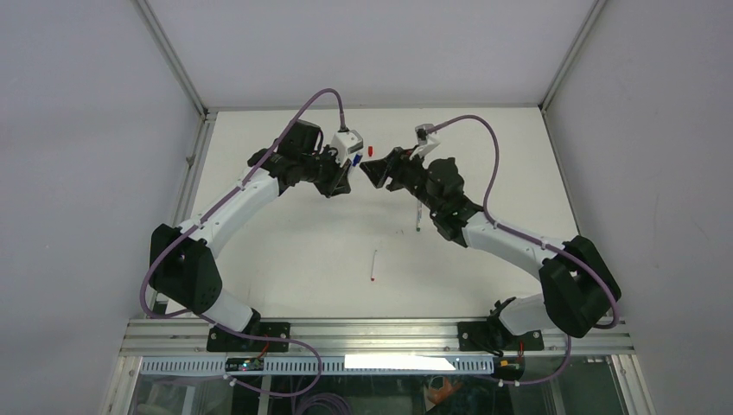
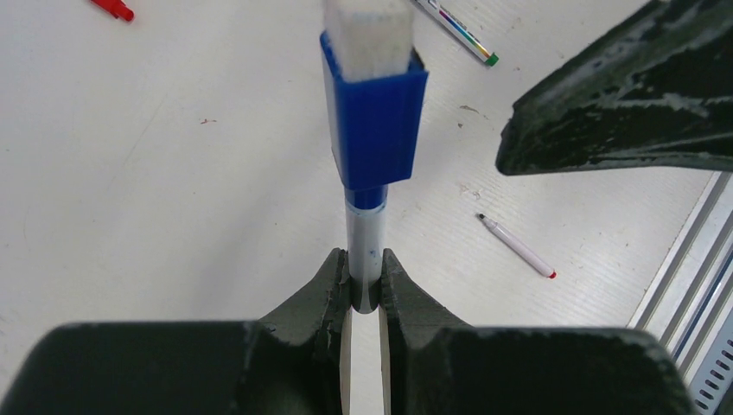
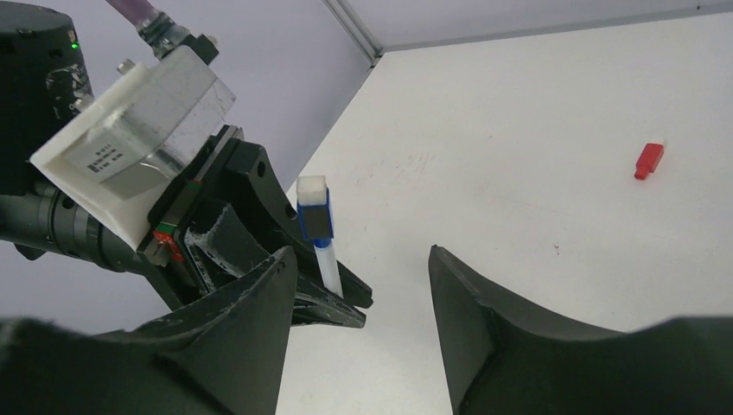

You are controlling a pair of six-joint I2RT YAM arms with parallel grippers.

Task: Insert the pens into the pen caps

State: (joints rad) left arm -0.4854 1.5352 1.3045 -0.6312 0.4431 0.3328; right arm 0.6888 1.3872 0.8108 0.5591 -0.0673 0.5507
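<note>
My left gripper (image 2: 365,268) is shut on the lower end of a white-grey pen (image 2: 364,238) and holds it upright. A blue cap (image 2: 373,125) with a white block on top sits on the pen's tip. It also shows in the right wrist view (image 3: 316,220). My right gripper (image 3: 361,259) is open and empty, facing the left gripper (image 1: 344,177) close by; its finger (image 2: 622,104) shows in the left wrist view. A red cap (image 1: 370,150) lies on the table behind the grippers. A red-tipped pen (image 1: 373,265) and a green-tipped pen (image 1: 417,216) lie loose. The magenta-purple cap is out of view.
The white table (image 1: 294,251) has grey walls behind and at both sides. A metal rail (image 1: 372,333) with the arm bases runs along the near edge. The green-tipped pen lies partly under my right arm (image 1: 484,229).
</note>
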